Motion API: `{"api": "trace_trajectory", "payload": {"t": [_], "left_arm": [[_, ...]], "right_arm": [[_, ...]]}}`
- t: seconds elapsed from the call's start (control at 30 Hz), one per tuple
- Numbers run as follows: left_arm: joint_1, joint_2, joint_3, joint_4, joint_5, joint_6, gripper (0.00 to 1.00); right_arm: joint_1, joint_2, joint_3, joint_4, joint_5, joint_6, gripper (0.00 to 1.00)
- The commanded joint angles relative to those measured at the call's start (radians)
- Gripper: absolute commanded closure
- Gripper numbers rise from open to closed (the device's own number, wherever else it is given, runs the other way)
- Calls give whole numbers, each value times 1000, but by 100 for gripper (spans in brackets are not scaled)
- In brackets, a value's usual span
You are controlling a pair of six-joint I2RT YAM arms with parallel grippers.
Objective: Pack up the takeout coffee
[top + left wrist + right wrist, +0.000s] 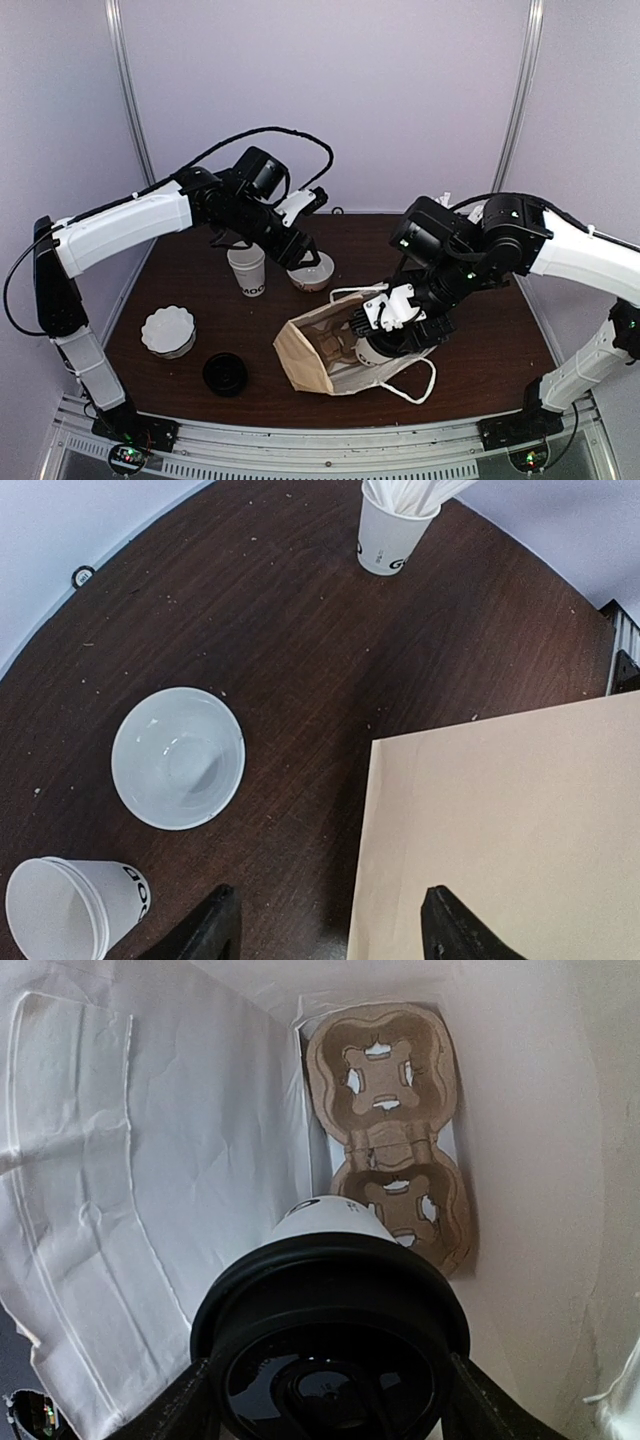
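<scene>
A dark brown counter [180,270] is sitting between pale lilac walls. Right of centre in the top view, the right end effector [330,1405] is clasping the takeout coffee [330,1330] at its black lid, inside the mouth of a paper bag [305,350] standing upright. A cardboard carrier [385,1110] is lying deeper in. The left end effector [330,925] is hovering wide, nothing between its fingers.

The takeout coffee [330,1360] sits in the bag [150,1160] mouth, carrier tray [390,1090] deeper inside.
</scene>
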Motion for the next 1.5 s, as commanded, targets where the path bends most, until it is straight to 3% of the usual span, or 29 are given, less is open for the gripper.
{"api": "trace_trajectory", "payload": {"t": [0.0,0.27,0.57,0.8,1.07,1.3,1.47], "left_arm": [[25,58,29,29,68,-11,36],[26,91,80,18,183,12,36],[25,65,36,61,288,3,36],[20,55,-2,99,342,-22,37],[12,55,12,120,393,-26,37],[12,75,31,105,414,-17,37],[12,94,49,103,423,-16,36]], "right_arm": [[8,27,9,-48,18,-47,38],[9,93,122,-157,-15,-53,40],[22,62,60,-149,27,-50,42],[64,10,-35,-16,146,-60,43],[96,-71,-107,39,167,-68,43],[109,-130,-205,199,215,-86,42],[117,-189,-327,362,338,-86,43]]}}
